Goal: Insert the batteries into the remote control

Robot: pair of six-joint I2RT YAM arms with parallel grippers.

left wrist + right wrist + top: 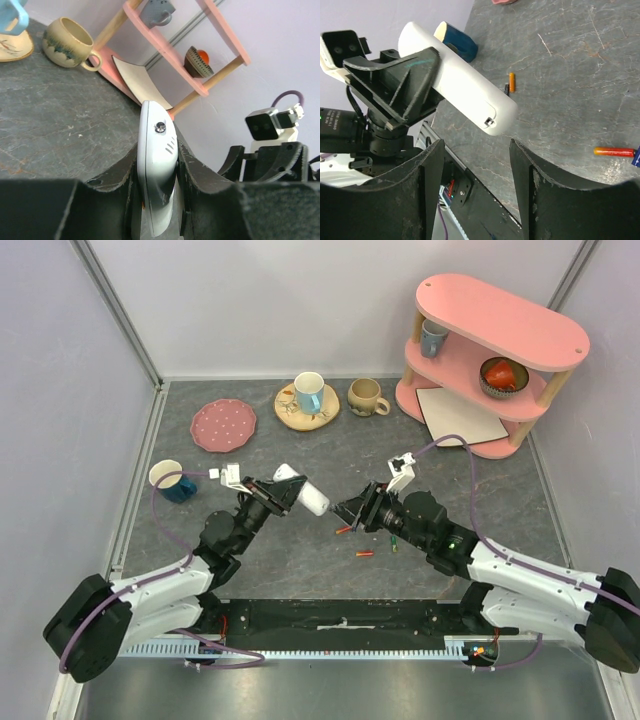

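My left gripper (283, 492) is shut on the white remote control (303, 492) and holds it above the table, its free end pointing right toward my right gripper (350, 512). In the left wrist view the remote (157, 165) stands edge-on between the two pads of my left gripper (159, 150). My right gripper (476, 147) is open and empty, just short of the remote's end (462, 87), which shows a small latch. Batteries lie on the table: an orange one (343, 530) (511, 82), a red-orange one (365, 554) (614, 151) and a green one (394, 545).
A pink two-tier shelf (500, 350) with a cup and a bowl stands at the back right, a flat beige board (460, 412) on its base. A beige mug (365, 396), a mug on a saucer (308, 395), a pink plate (222, 424) and a blue mug (172, 480) stand behind and to the left.
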